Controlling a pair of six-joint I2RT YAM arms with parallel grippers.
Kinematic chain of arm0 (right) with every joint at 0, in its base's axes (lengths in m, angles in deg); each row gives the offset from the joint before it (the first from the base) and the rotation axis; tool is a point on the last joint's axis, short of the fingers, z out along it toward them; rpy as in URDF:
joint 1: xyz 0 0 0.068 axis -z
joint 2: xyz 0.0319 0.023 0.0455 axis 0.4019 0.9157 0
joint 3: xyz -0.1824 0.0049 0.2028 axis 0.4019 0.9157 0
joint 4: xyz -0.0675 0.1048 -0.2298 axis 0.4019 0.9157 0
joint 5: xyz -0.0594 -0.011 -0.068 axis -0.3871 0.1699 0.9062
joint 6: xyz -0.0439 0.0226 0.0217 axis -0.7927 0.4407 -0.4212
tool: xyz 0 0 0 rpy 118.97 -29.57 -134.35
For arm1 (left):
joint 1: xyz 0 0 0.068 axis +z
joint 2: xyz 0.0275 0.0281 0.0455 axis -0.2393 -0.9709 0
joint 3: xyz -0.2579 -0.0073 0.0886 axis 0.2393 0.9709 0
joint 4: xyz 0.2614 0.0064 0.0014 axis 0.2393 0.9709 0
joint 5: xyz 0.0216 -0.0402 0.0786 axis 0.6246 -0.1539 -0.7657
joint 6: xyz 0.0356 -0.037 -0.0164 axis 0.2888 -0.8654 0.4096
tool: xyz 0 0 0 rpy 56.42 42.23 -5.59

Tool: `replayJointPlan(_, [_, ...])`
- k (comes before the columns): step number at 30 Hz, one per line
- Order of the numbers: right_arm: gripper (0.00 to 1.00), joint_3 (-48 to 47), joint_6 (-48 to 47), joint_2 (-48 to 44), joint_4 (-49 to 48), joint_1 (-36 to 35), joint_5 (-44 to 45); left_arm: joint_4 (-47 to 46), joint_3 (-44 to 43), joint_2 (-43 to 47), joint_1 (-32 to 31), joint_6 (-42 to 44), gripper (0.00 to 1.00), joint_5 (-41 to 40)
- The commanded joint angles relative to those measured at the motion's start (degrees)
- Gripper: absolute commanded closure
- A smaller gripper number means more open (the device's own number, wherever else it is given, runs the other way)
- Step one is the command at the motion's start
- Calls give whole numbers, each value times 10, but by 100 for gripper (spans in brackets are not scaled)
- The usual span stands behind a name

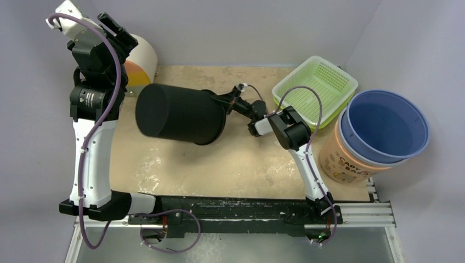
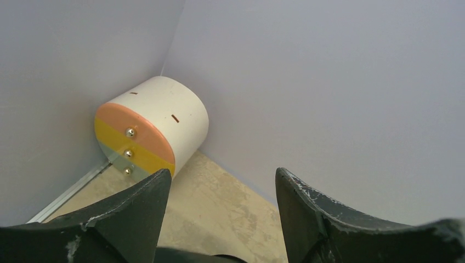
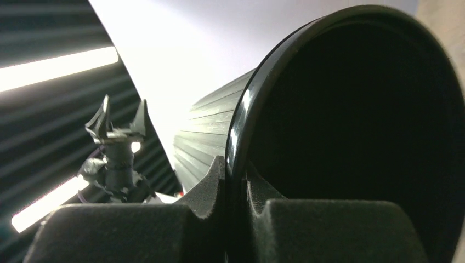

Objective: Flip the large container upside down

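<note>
Top external: the table holds two arms, and only the right one is at work.
container: black and big, turned on its side over the middle of the table, closed base facing left, mouth facing right. Its shadow falls on the board beneath it; whether it touches down, cannot tell.
right gripper: reaching in from the right side, right at the container's mouth.
right wrist: and there's the grip, fingers pressed together on the glossy rim, one outside the ribbed wall, one inside the dark mouth.
left gripper: raised high over the far-left corner, well apart from the container.
left wrist: its jaws stand spread, with nothing between them, only bare board and wall beyond.
drum: white, lying on its side in the far-left corner, its orange-and-yellow end showing three small studs.
basket: green mesh, far-right corner.
bucket: blue, upright, nested in a printed tub at the right edge, just beside the basket.
</note>
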Motion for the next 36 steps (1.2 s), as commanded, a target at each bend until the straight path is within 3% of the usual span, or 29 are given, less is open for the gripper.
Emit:
replayJointPlan(1, [91, 60, -45, -14, -159, 59, -44, -26, 18, 8, -1, 0, 33, 5])
replayJointPlan(6, [84, 77, -126, -22, -96, 103, -101, -29, 38, 6, 0, -4, 33, 12])
replayJointPlan(15, [66, 74, -328, -46, 153, 142, -161, -46, 84, 6, -1, -12, 33, 30])
replayJointPlan(18, [48, 72, -360, -39, 190, 150, -165, -49, 92, 1, -1, -14, 33, 35])
replayJointPlan(22, [46, 43, -440, -44, 284, 152, -164, -49, 94, -8, -1, -14, 33, 42])
replayJointPlan(26, [46, -15, -557, -65, 450, 153, -148, -50, 94, -16, -1, -11, 33, 44])
replayJointPlan(31, [44, -92, -722, -98, 694, 153, -67, -49, 99, -27, -1, -12, 33, 59])
replayJointPlan(36, [43, -151, -836, -144, 859, 153, 50, -50, 111, -34, -1, -15, 33, 76])
